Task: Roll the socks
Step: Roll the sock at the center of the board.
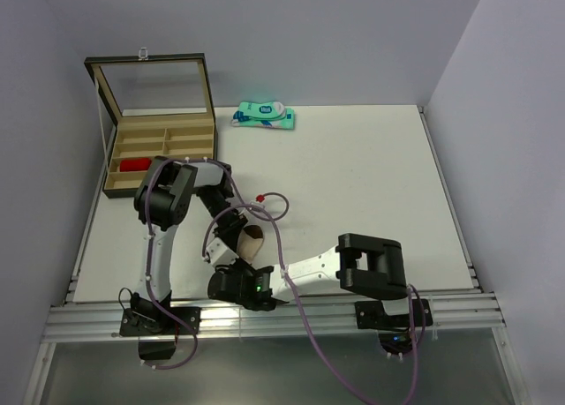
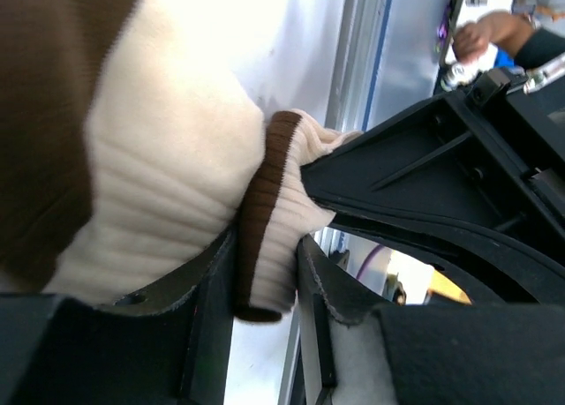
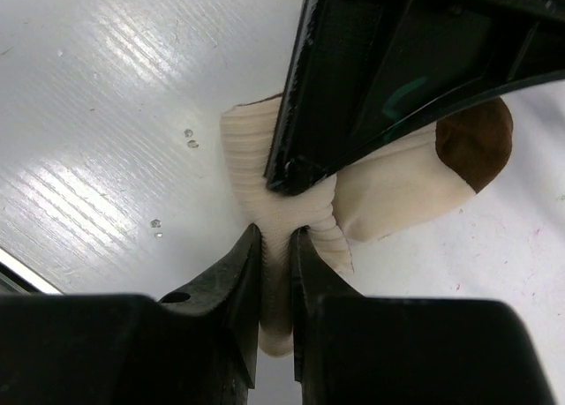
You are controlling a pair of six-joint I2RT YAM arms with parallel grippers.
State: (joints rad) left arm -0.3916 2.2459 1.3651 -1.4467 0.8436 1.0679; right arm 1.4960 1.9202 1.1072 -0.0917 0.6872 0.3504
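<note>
Top external shows boxed red sock (image 1: 134, 165); wrist cams, beige sock (image 3: 388, 184).

The cream ribbed sock (image 3: 388, 189) carried a brown toe and a brown band at its cuff, while the red sock (image 1: 134, 165) looked plain red, the packet (image 1: 263, 116) teal and white, the table (image 1: 371, 176) white, and the box (image 1: 164, 116) tan with a dark-framed lid.

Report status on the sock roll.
Right claw pinching cream sock. Left claw straddles its brown cuff, grip unclear. Claws crowding each other.
</note>
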